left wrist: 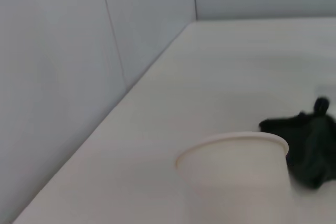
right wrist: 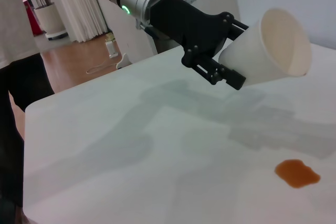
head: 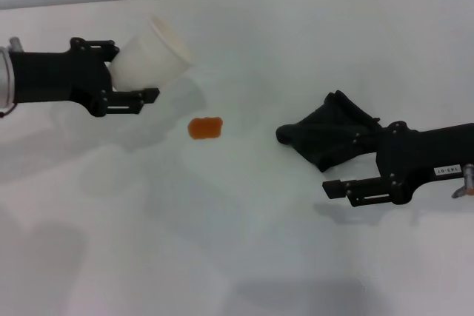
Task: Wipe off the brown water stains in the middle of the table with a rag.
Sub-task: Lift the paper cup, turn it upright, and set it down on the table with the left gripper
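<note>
Black soft cloth rag (head: pixel 331 129) at right of frame, lying bunched beside the right hand (head: pixel 354 162), which is part open and empty, low over the plain white counter (head: pixel 222 242), likely staged for the wipe. Orange-brown glossy stain (head: pixel 206 128) lies mid-frame, left of the rag, apart. Upper left, the left hand (head: pixel 126 72) grips a tilted white paper cup (head: pixel 152 61), held clear of the stain.

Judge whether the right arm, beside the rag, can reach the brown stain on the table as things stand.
Probably yes. The right end effector is part open beside the rag, and only bare table lies between the rag and the brown stain. The left end effector holds the cup tilted, up and to the side.
</note>
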Action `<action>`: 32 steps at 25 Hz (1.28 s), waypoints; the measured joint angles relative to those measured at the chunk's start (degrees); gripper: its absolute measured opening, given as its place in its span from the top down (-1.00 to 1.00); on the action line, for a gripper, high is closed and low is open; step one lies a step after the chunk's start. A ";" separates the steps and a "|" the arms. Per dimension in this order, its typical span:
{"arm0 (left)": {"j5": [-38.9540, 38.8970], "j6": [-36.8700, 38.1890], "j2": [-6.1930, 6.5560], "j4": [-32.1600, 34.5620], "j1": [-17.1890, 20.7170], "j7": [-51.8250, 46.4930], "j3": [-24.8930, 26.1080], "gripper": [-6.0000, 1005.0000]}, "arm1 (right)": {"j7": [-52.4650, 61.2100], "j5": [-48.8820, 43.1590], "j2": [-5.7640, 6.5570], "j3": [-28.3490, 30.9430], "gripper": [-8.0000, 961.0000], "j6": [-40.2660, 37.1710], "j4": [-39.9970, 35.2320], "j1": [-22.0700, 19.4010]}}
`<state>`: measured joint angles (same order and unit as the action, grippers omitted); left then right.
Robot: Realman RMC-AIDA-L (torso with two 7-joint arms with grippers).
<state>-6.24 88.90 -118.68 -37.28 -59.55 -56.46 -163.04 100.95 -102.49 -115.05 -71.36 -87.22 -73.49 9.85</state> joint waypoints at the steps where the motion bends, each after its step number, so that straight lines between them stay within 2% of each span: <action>1: -0.39 0.74 -0.07 0.14 0.21 -0.07 0.00 -0.40 | -0.02 0.00 0.01 0.00 -0.32 -0.03 -0.02 0.09; 8: -5.00 8.00 -0.28 3.92 3.66 0.07 0.00 -0.40 | -0.31 -0.12 0.12 -0.01 -0.32 -0.15 -0.08 0.73; 13: -6.88 9.49 -0.32 6.80 6.78 1.76 0.00 -0.41 | -0.40 -0.96 0.17 0.00 -0.32 -0.25 -0.08 1.51; 22: -6.53 8.38 -0.36 14.37 13.32 10.45 0.00 -0.41 | -0.41 -1.51 0.26 0.05 -0.32 -1.52 -0.14 3.63; 32: -6.14 1.39 -0.41 18.89 17.54 11.87 0.00 -0.42 | 0.16 -2.29 0.27 0.54 -0.32 -2.90 -0.41 5.30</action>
<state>-12.38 90.29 -119.09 -18.39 -42.01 -44.60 -163.04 101.11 -104.78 -114.78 -70.83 -90.12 -73.90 15.14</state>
